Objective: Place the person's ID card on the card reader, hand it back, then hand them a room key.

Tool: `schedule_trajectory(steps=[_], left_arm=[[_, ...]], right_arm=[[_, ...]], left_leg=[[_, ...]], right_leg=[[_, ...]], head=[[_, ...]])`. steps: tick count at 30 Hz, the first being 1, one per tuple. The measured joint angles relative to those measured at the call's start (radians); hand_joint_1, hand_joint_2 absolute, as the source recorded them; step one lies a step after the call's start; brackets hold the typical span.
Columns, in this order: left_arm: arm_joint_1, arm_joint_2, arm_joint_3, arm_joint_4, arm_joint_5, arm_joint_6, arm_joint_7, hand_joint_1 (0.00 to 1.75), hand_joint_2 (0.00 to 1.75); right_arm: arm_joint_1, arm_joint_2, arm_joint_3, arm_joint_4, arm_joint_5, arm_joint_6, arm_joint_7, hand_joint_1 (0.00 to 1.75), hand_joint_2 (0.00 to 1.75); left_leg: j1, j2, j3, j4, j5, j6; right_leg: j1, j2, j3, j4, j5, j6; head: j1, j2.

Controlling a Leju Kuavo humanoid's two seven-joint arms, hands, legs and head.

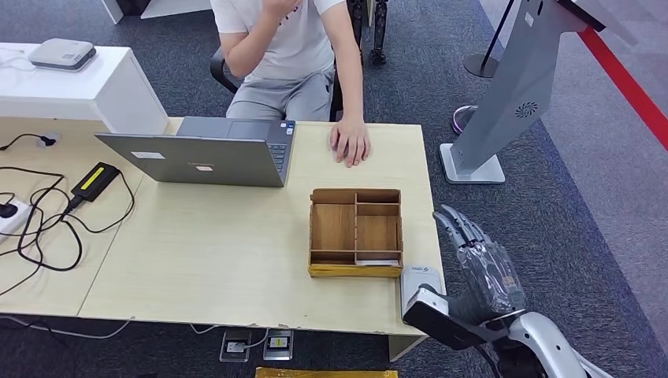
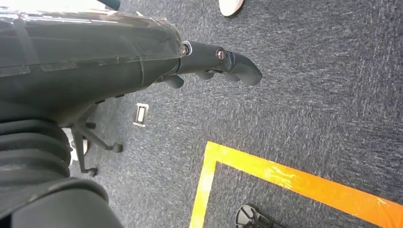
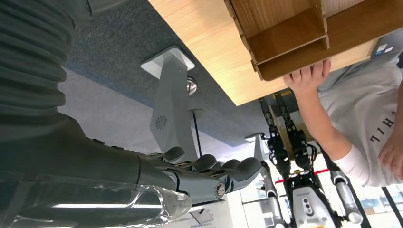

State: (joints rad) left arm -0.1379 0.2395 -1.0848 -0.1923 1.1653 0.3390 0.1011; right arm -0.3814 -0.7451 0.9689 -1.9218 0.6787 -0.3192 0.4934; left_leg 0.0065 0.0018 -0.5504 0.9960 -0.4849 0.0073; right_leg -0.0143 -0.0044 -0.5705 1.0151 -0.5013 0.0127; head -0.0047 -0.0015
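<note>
A small grey-white card reader (image 1: pixel 421 281) lies on the table's near right corner, just in front of a wooden organizer box (image 1: pixel 355 232) whose front slot holds something white and flat (image 1: pixel 376 262). My right hand (image 1: pixel 482 260) hovers off the table's right edge beside the reader, fingers stretched out and holding nothing; it is equally bare in the right wrist view (image 3: pixel 209 172). A person sits across the table with one hand (image 1: pixel 349 143) resting flat on the far edge. My left hand (image 2: pixel 216 64) hangs over the carpet, fingers loose and holding nothing.
An open grey laptop (image 1: pixel 206 155) stands at the far middle of the table (image 1: pixel 213 252). A power brick (image 1: pixel 95 180) and black cables (image 1: pixel 39 228) lie at the left. A grey kiosk stand (image 1: pixel 516 94) rises on the floor to the right. Orange floor tape (image 2: pixel 285 175) runs under the left arm.
</note>
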Motion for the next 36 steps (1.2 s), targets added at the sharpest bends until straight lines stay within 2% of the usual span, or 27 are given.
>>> schedule_trajectory(steps=[4,9,17,36], left_arm=[[-0.001,-0.006,0.000,0.000,-0.006,0.002,0.000,0.00,0.00],[-0.001,-0.007,0.000,0.000,-0.010,0.002,0.000,0.00,0.00],[-0.001,-0.010,0.000,0.000,-0.015,0.002,0.000,0.00,0.00],[-0.001,-0.011,0.000,0.000,-0.031,-0.007,-0.001,0.00,0.00]], right_arm=[[-0.076,0.030,0.086,0.109,-0.088,-0.035,-0.025,0.00,1.75],[-0.113,0.046,0.121,0.152,-0.118,-0.040,-0.043,0.00,1.75],[-0.167,0.075,0.175,0.225,-0.122,-0.053,-0.071,0.00,1.75],[-0.237,0.122,0.274,0.325,-0.158,-0.045,-0.073,0.00,1.75]], left_leg=[[0.000,0.000,0.000,0.000,0.000,0.000],[0.000,0.000,-0.001,0.000,0.000,0.000],[0.000,0.000,-0.001,0.000,0.000,0.000],[0.000,0.000,-0.001,0.000,0.000,0.000]], right_leg=[[0.000,0.000,0.000,0.000,0.000,0.000],[0.000,0.000,0.000,0.000,0.000,0.000],[0.000,0.000,0.000,0.000,0.000,0.000],[0.000,-0.001,0.000,0.000,0.000,0.000]], head=[[0.000,0.000],[0.000,0.000],[0.000,0.000],[0.000,0.000]])
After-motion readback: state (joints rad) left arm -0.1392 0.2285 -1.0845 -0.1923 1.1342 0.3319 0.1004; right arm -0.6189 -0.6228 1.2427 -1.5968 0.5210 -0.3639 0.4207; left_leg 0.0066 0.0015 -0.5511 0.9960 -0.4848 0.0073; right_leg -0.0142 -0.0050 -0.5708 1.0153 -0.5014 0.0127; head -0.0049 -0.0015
